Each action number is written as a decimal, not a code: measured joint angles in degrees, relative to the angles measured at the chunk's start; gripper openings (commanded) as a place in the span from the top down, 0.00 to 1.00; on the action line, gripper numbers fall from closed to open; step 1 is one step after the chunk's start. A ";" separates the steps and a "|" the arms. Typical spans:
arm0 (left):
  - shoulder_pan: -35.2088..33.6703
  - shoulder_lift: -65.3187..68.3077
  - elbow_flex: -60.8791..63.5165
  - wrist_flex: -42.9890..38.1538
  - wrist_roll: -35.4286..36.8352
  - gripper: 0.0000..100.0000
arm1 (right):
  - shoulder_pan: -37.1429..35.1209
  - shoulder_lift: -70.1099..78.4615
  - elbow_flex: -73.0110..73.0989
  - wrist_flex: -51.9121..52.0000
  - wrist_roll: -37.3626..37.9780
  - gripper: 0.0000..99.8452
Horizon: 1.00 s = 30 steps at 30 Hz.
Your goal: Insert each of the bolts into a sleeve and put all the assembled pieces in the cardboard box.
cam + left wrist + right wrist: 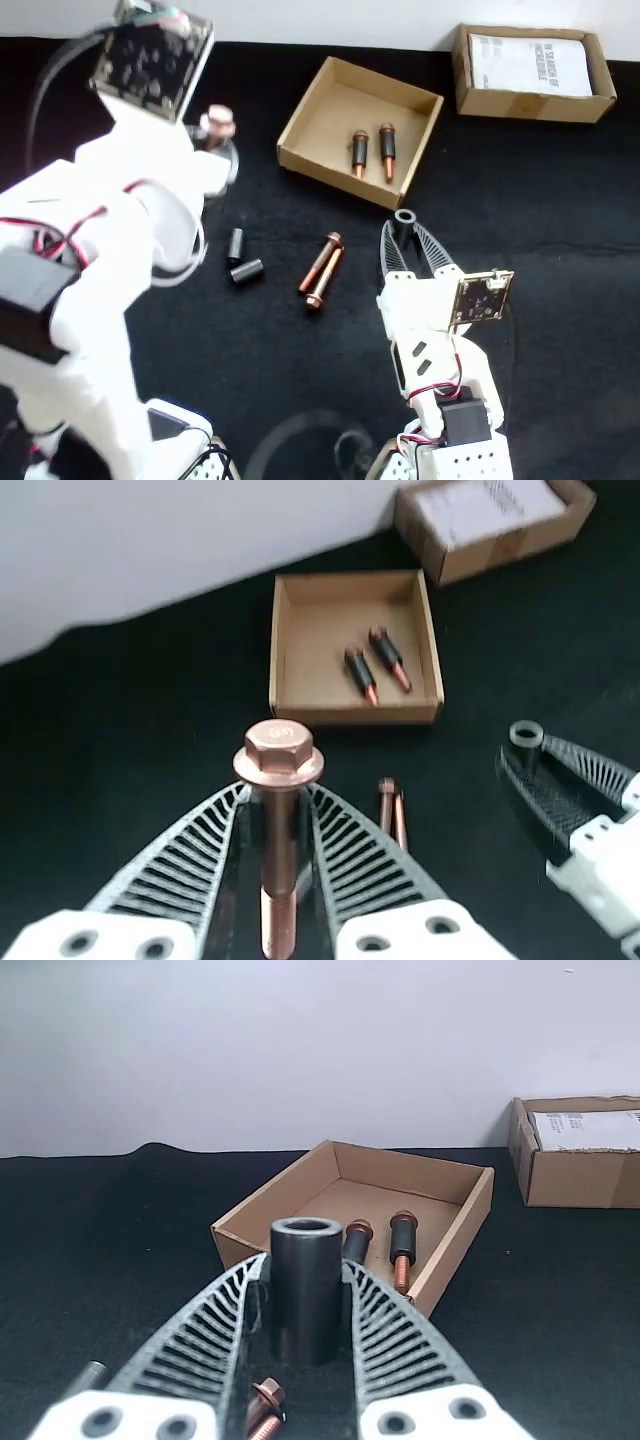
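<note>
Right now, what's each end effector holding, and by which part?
Left end effector: bolt, by the shank, head up. Right end effector: sleeve, by its sides, upright.

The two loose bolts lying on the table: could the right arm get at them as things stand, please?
Probably not yet. The way looks free: the loose bolts lie uncovered beside the right gripper, but its fingers are shut on a sleeve, leaving no free grip.
</note>
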 measured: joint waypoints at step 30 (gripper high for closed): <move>21.19 -19.96 62.95 -72.62 10.55 0.99 | 0.00 0.00 0.00 0.00 0.00 0.99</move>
